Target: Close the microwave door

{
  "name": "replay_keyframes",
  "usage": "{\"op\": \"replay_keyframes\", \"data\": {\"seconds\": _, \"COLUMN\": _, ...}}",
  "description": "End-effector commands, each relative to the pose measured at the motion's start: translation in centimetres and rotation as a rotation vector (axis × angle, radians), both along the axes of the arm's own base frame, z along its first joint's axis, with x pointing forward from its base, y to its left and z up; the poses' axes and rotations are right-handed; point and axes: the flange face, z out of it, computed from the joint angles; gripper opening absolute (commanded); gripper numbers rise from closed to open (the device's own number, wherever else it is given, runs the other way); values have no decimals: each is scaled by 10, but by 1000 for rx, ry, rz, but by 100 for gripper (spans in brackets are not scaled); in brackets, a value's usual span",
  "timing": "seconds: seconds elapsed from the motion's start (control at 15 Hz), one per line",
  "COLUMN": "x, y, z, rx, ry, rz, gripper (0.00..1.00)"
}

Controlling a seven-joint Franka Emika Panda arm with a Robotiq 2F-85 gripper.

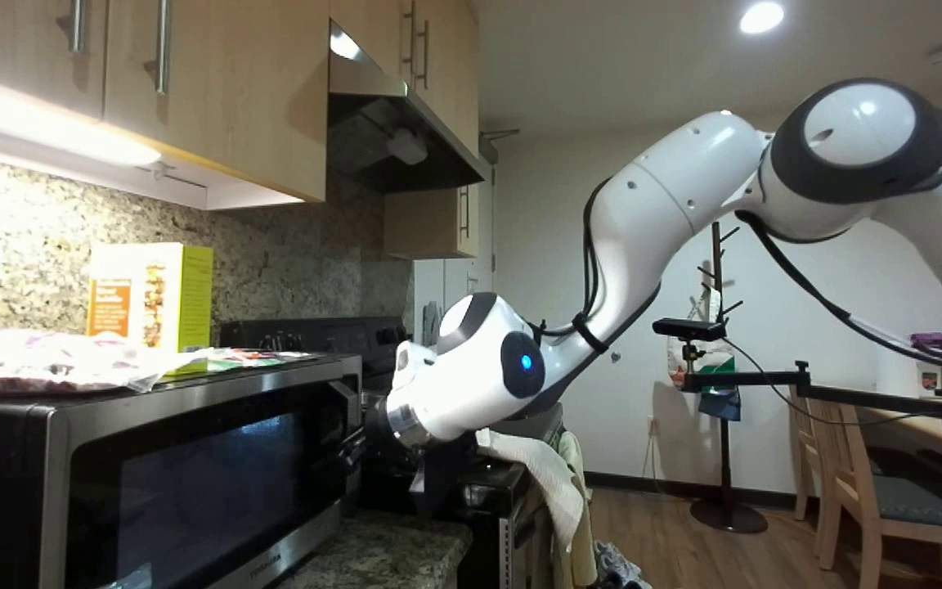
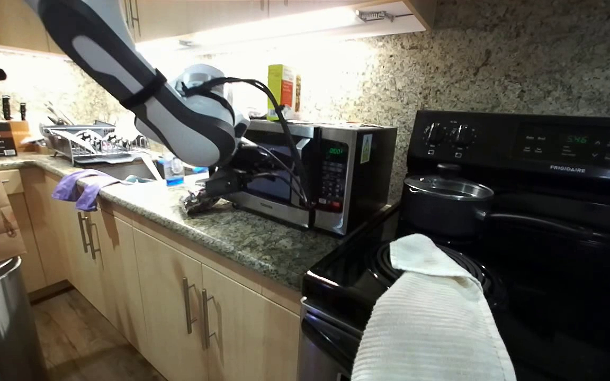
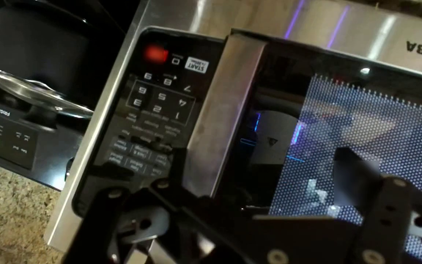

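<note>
The microwave door [image 1: 193,483] is a dark window in a steel frame. It also shows in an exterior view [image 2: 276,210] and, upside down, in the wrist view [image 3: 372,110]. It looks slightly ajar, with a dark gap beside the control panel. Its steel handle [image 3: 222,113] runs between my fingers in the wrist view. My gripper [image 3: 261,153] is open, one finger over the control panel side, the other before the window. In both exterior views the gripper [image 1: 350,452] is a dark shape close to the door front [image 2: 249,166]. Whether the fingers touch the door or handle I cannot tell.
A black stove [image 2: 548,254] with a lidded pot [image 2: 445,206] and a towel [image 2: 432,323] stands beside the microwave. A yellow box [image 1: 195,298] and packaged food [image 1: 54,360] lie on top. The range hood [image 1: 405,123] hangs above. The granite counter [image 2: 252,238] runs in front.
</note>
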Motion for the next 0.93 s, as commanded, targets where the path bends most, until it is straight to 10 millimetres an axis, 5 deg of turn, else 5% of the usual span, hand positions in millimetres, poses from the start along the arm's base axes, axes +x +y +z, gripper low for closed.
{"op": "replay_keyframes", "data": {"seconds": 0.0, "x": 16, "y": 1, "z": -29, "rx": -4, "ry": -98, "rz": -10, "gripper": 100}}
{"op": "replay_keyframes", "data": {"seconds": 0.53, "x": 19, "y": 2, "z": -69, "rx": -54, "ry": -249, "rz": -40, "gripper": 100}}
{"op": "replay_keyframes", "data": {"seconds": 0.6, "x": 24, "y": 21, "z": -58, "rx": -59, "ry": -259, "rz": -52, "gripper": 100}}
{"op": "replay_keyframes", "data": {"seconds": 0.87, "x": 38, "y": 22, "z": -51, "rx": -145, "ry": -344, "rz": -63, "gripper": 100}}
